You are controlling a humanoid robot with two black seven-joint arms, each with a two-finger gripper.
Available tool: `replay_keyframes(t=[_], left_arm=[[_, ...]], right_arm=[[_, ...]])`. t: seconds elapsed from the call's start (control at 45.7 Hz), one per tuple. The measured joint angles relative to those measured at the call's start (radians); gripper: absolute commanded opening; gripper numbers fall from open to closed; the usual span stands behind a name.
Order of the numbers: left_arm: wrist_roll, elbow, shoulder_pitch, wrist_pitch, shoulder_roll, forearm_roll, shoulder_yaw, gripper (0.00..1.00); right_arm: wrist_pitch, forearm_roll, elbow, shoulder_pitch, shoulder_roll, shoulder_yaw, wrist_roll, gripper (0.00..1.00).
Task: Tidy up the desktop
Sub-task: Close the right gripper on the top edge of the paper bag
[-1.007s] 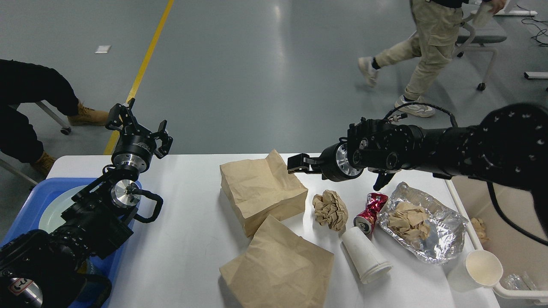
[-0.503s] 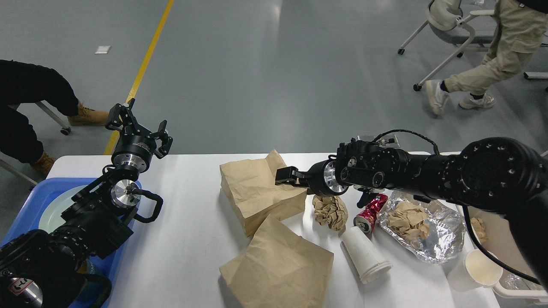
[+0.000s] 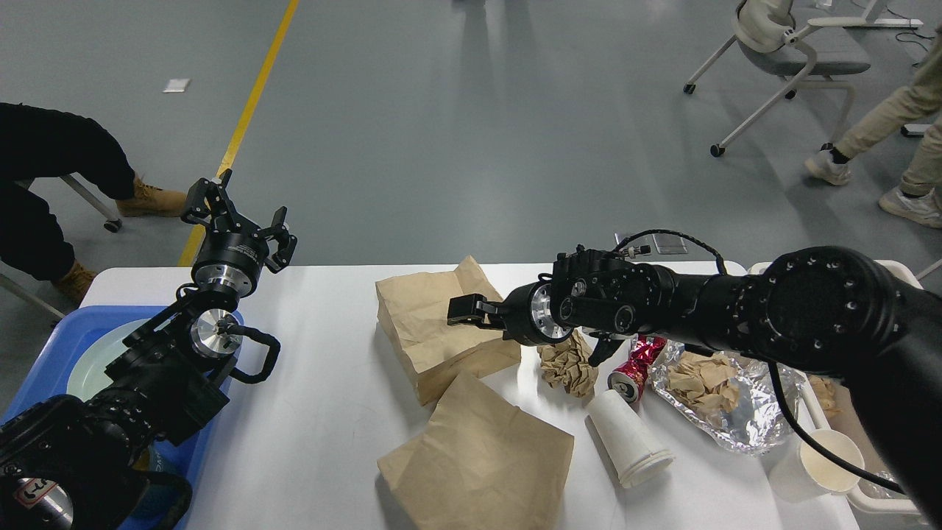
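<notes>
Two of my grippers are in view, but only the right gripper (image 3: 465, 311) has moved: over the last second it has slid steadily leftward and lower, from above the gap beside the crumpled paper ball (image 3: 567, 363) to a spot over the far brown paper bag (image 3: 434, 331). Its fingers are seen side-on and dark, so I cannot tell whether they are parted or closed; nothing appears held. I judge this as a reach for that bag, not yet a grasp.

Just nearer lies a second brown paper bag (image 3: 478, 456). To the right are a crushed red can (image 3: 634, 364), a white paper cup on its side (image 3: 629, 440), a foil wrapper holding crumpled paper (image 3: 725, 401) and an upright paper cup (image 3: 813, 464).

My left gripper (image 3: 237, 221) hangs unchanged at the far left, fingers spread and empty, past the blue tray's far right corner.

All this litter sits across the middle and right of the desktop (image 3: 324, 383), so tidying is barely begun.
</notes>
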Motion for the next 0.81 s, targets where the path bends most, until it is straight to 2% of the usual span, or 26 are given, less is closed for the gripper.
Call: replay_keyframes(t=[0.394,0.81], left_arm=[[0.0,0.0,0.0,0.0,0.0,0.0,0.0,0.96],[0.0,0.0,0.0,0.0,0.0,0.0,0.0,0.96]], right_arm=[[0.056,-0.01,0.027,0.025,-0.114,-0.007,0.003,1.0],[-0.004,-0.041,-0.101,-0.118,-0.057,-0.001,0.004,1.0]])
